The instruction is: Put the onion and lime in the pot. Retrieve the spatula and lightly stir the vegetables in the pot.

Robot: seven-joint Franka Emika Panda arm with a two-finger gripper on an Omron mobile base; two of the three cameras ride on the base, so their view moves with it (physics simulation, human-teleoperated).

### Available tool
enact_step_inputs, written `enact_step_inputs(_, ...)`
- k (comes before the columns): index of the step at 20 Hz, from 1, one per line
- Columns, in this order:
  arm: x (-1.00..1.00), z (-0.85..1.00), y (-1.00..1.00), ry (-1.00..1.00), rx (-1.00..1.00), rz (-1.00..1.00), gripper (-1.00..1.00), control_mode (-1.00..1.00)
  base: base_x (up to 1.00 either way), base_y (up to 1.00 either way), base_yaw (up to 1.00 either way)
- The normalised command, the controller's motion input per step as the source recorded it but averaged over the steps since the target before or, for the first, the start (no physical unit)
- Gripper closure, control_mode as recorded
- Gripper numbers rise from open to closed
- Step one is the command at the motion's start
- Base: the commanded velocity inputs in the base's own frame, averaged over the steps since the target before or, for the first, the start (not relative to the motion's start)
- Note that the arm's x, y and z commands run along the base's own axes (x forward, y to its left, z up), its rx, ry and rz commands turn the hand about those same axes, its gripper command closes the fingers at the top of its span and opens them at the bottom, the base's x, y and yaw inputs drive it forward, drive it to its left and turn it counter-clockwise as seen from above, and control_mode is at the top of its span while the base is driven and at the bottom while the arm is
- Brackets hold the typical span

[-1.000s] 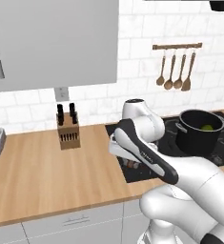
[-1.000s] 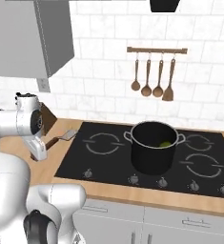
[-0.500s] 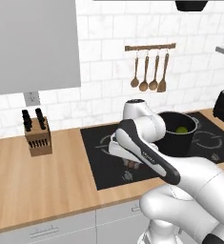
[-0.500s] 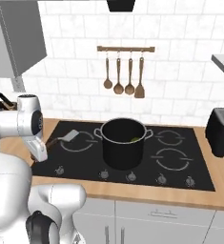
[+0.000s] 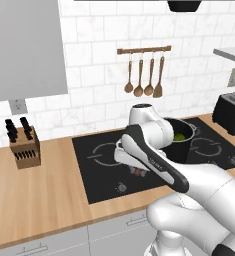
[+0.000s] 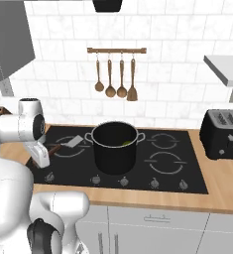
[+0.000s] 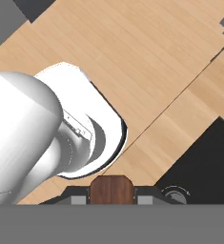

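1. The tool (image 7: 111,199) is clenched on the brown wooden handle of the spatula (image 6: 63,145); in the hand view the handle's end sits squarely between the two dark tips.
2. In the right base view the spatula's grey blade is held in the air against the left rear burner of the black hob (image 6: 177,173), just beside the pot (image 6: 115,147), with its handle running back to the tool at the hob's left edge.
3. The pot stands on the hob between the burners; something green, likely the lime (image 6: 126,144), shows inside. The onion cannot be made out.
4. The step in hand looks like carrying the spatula to the pot to stir, so the robot should keep the blade clear of the hob.
5. The grip is near the handle's end, so the blade may droop or twist; the wrist should move slowly.
6. The pot is tall: the blade must rise above the silvery rim before it swings across, or it may knock the pot or its near side handle.
7. Stirring should be shallow and gentle.
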Motion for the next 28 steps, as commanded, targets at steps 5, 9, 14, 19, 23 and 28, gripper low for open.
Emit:
enact_step_inputs(5, 0.00, 0.51, -0.14, -0.03, 0.00, -0.01, 1.00, -1.00, 0.00, -0.10, 0.00)
enact_step_inputs(9, 0.02, 1.00, -0.41, 0.00, 0.08, -0.09, 1.00, -1.00, 0.00, 0.00, 0.00)
enact_step_inputs(14, 0.43, 0.74, -0.90, 0.12, 0.27, -0.18, 1.00, -1.00, 0.00, 0.00, 0.00)
enact_step_inputs(19, 0.57, 0.54, -0.85, 0.25, 0.36, -0.13, 1.00, -1.00, 0.00, 0.00, 0.00)
enact_step_inputs(23, 0.65, 0.67, -0.35, 0.23, 0.28, -0.01, 1.00, -1.00, 0.00, 0.00, 0.00)
enact_step_inputs(28, 0.54, 0.21, -0.02, 0.22, 0.29, -0.01, 1.00, -1.00, 0.00, 0.00, 0.00)
